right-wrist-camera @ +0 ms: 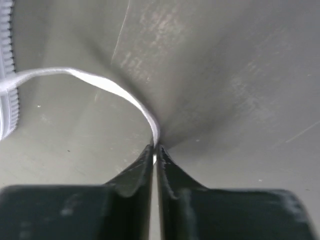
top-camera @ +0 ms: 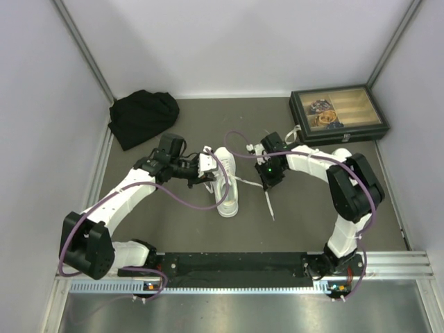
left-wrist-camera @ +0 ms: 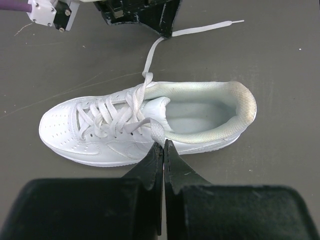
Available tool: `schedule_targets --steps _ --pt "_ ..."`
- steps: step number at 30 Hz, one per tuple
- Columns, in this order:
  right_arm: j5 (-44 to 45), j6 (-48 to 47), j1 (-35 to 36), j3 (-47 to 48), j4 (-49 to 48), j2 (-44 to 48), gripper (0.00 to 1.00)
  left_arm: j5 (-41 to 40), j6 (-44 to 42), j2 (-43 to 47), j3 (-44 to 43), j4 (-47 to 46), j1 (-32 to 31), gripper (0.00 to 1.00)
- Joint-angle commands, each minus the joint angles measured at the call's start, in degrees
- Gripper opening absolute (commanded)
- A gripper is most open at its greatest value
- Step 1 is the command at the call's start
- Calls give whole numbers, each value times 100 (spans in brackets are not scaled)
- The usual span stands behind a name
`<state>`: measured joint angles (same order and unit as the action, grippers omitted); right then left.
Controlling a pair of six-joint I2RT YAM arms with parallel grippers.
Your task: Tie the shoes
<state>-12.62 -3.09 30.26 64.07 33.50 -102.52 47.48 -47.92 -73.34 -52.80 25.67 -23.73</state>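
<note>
Grey counter [top-camera: 173, 229], white walls on three sides, and from above the white shoe [top-camera: 227, 187] sits about mid-counter. The left pincer [top-camera: 210, 168] is pressed in at the shoe's left flank, and the right pincer [top-camera: 268, 184] is just off its right. A black bundle [top-camera: 142, 116] lies well back-left of the shoe and a dark box [top-camera: 338, 107] well back-right. There's bare counter between the shoe and the arm bases, and the walls are far off, so I'd say there's plenty of room to pull outward.

Over to the left wrist: the shoe fills the view, laced through its eyelets. The left pincer is clamped shut on the left lace [left-wrist-camera: 157, 132] right at the shoe's near side. No knot, no bow that I can see.

Right wrist now: its jaws are pinched together on the right lace [right-wrist-camera: 100, 82], which arcs away toward the shoe, down close to the counter.

So both ends look caught, and that's all. Crossing, knotting and looping are all left to do, by my reckoning.
</note>
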Motion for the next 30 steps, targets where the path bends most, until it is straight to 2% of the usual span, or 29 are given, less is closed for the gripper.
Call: schedule_targets --steps 1,7,10,13,20,24,29,30 --pt "323 -129 -142 193 69 -137 0 103 -59 136 68 -176 -9 0" --pt "-460 -726 -714 1264 114 513 0 235 -139 118 94 -203 -9 0" --pt "-863 -964 -750 2011 70 479 0 244 -182 144 103 -220 -9 0" --pt "-1460 -773 -741 2810 -9 225 0 244 -340 188 138 -220 -9 0" --pt "-2332 -96 5 4348 -581 -644 0 323 -683 320 287 -220 -9 0" --pt "-2482 194 733 4640 -905 -1111 0 341 -727 356 340 -238 -9 0" --pt "-2464 221 1271 4737 -1100 -1586 0 428 -675 391 402 -282 -9 0" --pt "-2560 213 1333 4781 -978 -1639 7 428 -622 391 402 -291 -9 0"
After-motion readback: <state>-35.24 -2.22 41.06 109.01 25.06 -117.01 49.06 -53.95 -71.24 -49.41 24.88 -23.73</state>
